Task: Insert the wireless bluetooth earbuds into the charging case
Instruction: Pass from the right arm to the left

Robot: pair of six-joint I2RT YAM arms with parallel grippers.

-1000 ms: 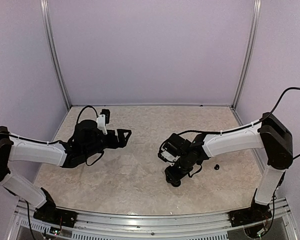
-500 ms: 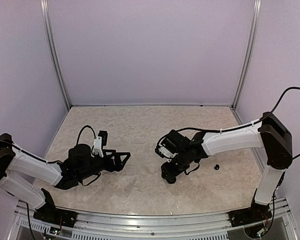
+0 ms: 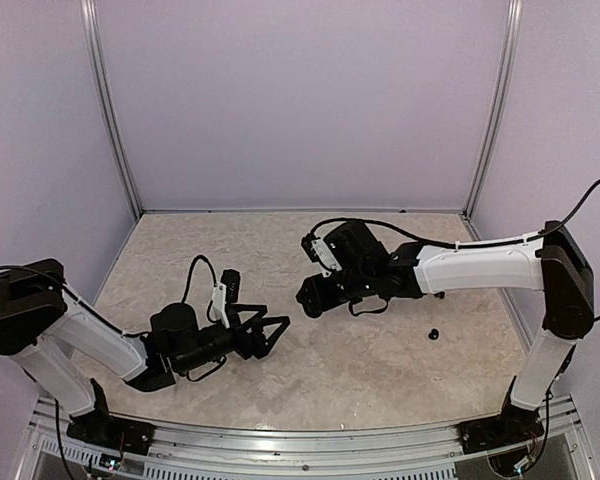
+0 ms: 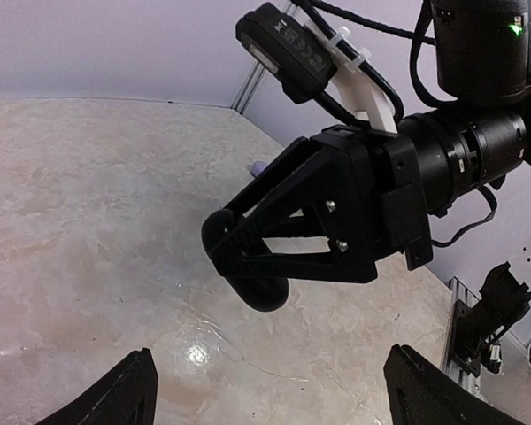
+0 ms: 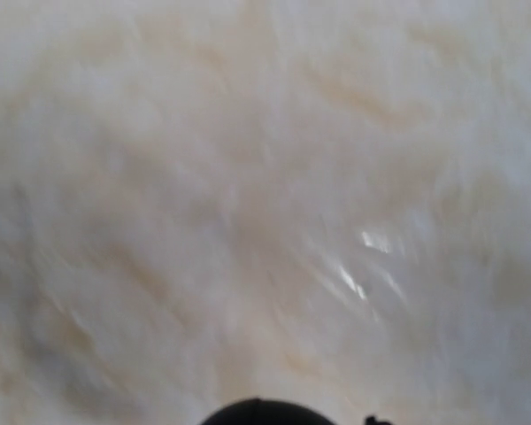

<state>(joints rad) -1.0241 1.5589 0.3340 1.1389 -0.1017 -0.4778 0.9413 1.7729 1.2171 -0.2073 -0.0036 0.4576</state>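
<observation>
Black, rounded and very small, one earbud (image 3: 433, 334) lies on the beige marbled table (image 3: 380, 390). It is to the right of the right gripper (image 3: 306, 299), nearer to the arm bases and well apart from it. A pale lavender bud (image 4: 258, 166), only partly visible, sits on the table just behind that gripper in the left wrist view. The right gripper has its fingers drawn together at the tips on a black oval piece (image 4: 255, 288); I cannot tell if this piece is the case. The left gripper (image 3: 277, 336) is near the right gripper, on its left, well above the table, with fingers spread wide.
</observation>
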